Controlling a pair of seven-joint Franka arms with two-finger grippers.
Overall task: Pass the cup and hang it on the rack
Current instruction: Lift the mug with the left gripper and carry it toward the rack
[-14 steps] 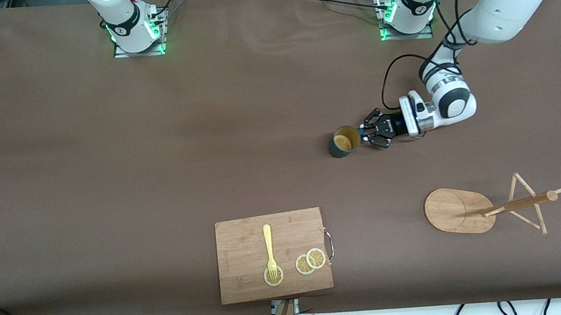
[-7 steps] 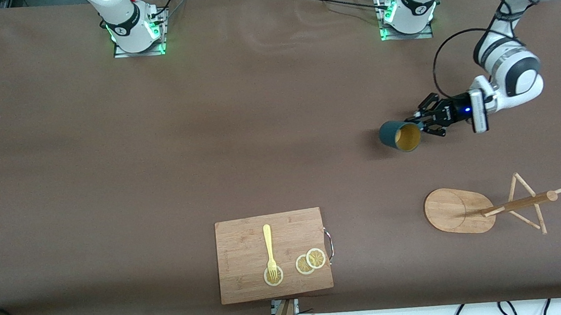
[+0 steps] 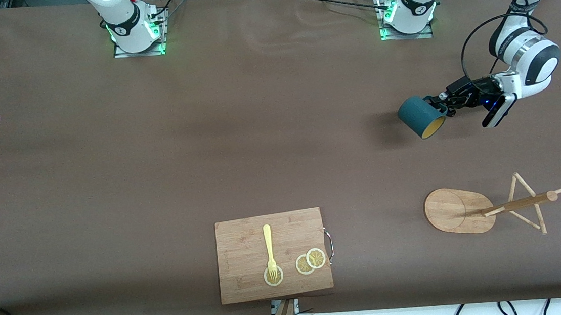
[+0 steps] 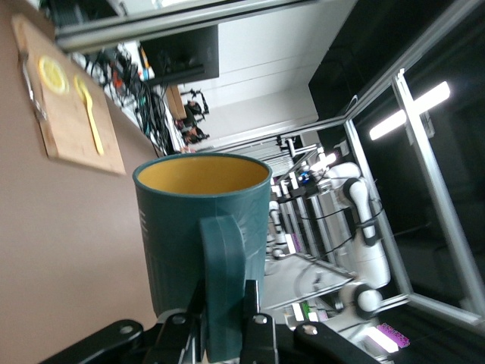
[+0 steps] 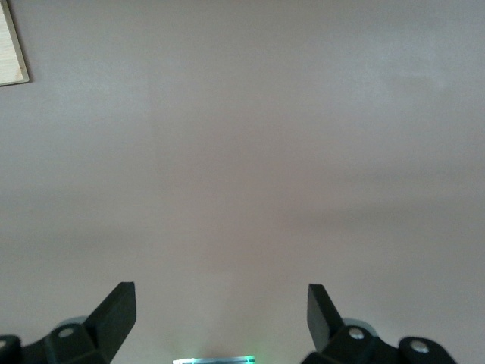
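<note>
Off to the side of the cutting board, the rack [image 3: 458, 211] stands empty, so hanging remains. Above the table, the left gripper [image 3: 446, 104] clamps the cup [image 3: 421, 117] by its handle (cup tipped sideways). The right gripper [image 5: 220, 315] waits, fingers apart, over bare table.

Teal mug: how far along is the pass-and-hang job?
Done: the dark teal mug with the yellow interior is off the table, tipped on its side in the left gripper, whose fingers pinch its loop handle. In hand: carrying it over bare table. Left: hanging it on the light bamboo mug rack, whose pegs are bare. The right gripper waits open over bare table.
</note>
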